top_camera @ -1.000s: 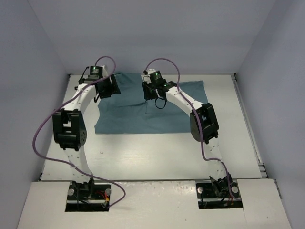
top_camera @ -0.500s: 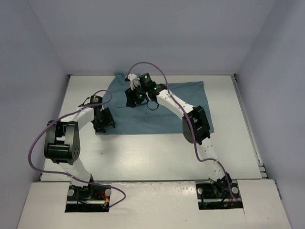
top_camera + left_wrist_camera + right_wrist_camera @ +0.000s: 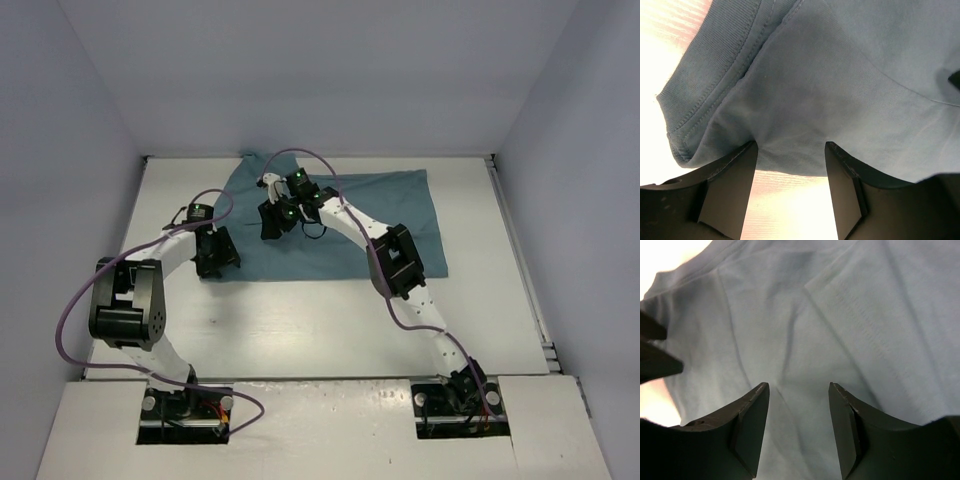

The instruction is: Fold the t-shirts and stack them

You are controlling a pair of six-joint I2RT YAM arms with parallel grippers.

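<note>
The t-shirt (image 3: 350, 215) lies on the table's (image 3: 300, 320) far half, with the left gripper (image 3: 790, 175) at its near-left edge and the right gripper (image 3: 797, 410) mid-cloth — both parted, empty — apparently needing to pinch cloth to start a fold.

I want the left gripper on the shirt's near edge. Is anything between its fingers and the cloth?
Nothing visible. The left gripper hangs open right at the t-shirt edge, with the cloth's hem and table showing between its fingers. The right gripper is open over the cloth farther in, apart from it.
</note>
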